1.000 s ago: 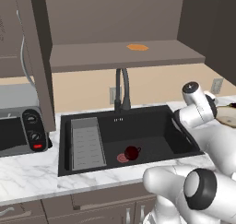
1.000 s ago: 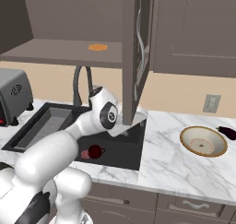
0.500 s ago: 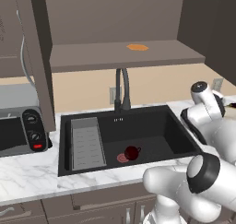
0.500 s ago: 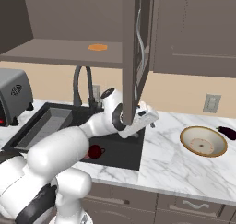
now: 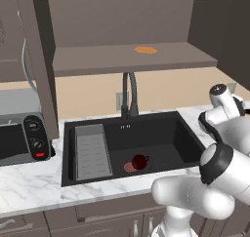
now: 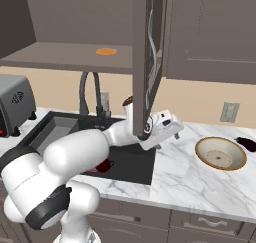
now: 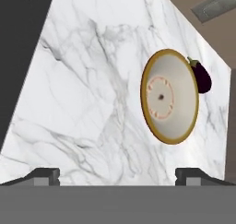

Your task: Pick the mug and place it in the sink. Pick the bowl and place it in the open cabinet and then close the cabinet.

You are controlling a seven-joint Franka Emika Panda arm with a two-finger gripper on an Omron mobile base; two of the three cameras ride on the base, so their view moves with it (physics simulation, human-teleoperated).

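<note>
we see the black sink (image 5: 161, 138) already holding the mug (image 5: 140, 161) near its red drain, so we judge the bowl is next. the marble counter (image 6: 200, 182) carries the bowl (image 6: 220, 153) to our gripper's (image 7: 117, 174) right, well apart, an eggplant (image 7: 201, 76) just beside it. our gripper's jaws stand wide apart, holding nothing.

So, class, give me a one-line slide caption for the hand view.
Open gripper looks across the marble counter toward the bowl.
</note>
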